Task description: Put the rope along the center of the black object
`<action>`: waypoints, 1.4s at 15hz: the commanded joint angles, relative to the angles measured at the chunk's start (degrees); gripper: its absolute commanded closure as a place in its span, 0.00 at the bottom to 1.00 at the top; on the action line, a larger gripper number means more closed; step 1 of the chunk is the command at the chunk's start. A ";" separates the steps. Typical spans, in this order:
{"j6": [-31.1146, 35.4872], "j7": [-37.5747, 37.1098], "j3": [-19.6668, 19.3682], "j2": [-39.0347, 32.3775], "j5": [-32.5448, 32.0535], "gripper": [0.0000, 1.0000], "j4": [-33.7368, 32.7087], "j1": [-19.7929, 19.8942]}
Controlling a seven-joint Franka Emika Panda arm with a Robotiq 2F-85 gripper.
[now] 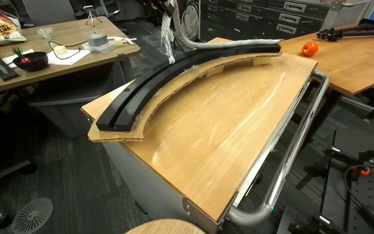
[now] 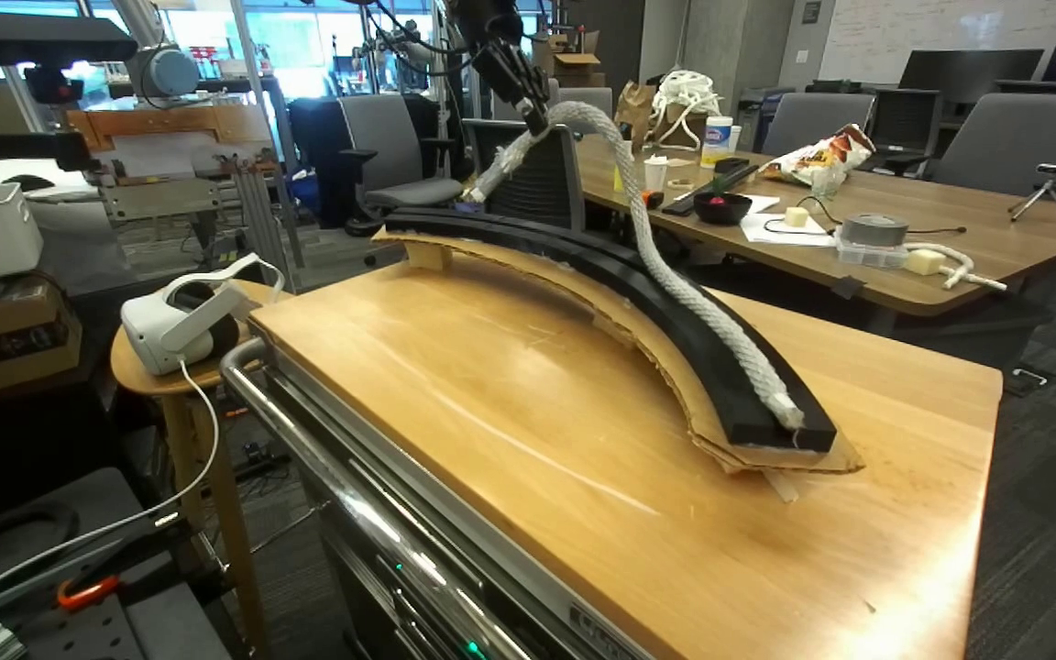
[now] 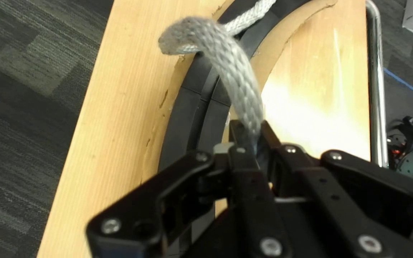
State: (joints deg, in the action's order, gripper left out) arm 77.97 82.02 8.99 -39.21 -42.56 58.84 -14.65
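The black object (image 1: 138,104) is a long curved track with a central groove, on cardboard; it also shows in the exterior view (image 2: 730,396) and the wrist view (image 3: 185,113). The pale rope (image 2: 647,240) has one end lying on the track's end by the groove; whether it sits inside cannot be told. From there it rises in an arch to my gripper (image 2: 535,121), raised above the track. My gripper (image 3: 252,125) is shut on the rope (image 3: 240,84) in the wrist view. The rope's other, frayed end (image 1: 167,42) hangs free past the fingers, above the track.
The track's cardboard base (image 1: 180,83) rests on a wooden cart top (image 1: 226,107) with a metal tube rail (image 1: 287,169). A table (image 1: 115,29) with a bowl, tape and chips stands beyond. Another table (image 1: 362,61) holds an orange object (image 1: 310,48). A headset (image 2: 170,321) lies on a stool.
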 commanded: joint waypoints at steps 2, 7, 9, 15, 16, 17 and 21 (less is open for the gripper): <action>-4.36 1.97 -1.32 -3.08 2.61 0.97 -6.79 -1.93; -5.71 1.65 -1.58 -3.87 2.48 0.97 -9.81 -3.88; -6.12 1.66 -1.67 -4.19 2.49 0.97 -10.83 -4.66; -7.92 1.82 -2.00 -6.91 3.61 0.97 -12.60 -4.91; -8.27 2.01 -1.98 -7.45 4.19 0.97 -12.92 -4.73; -8.45 2.00 -2.06 -7.93 4.91 0.97 -13.19 -4.61; -10.10 2.25 -1.89 -9.41 9.71 0.97 -15.35 -4.28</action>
State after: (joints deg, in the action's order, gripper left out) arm 70.87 82.27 7.56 -46.40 -36.51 49.05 -18.64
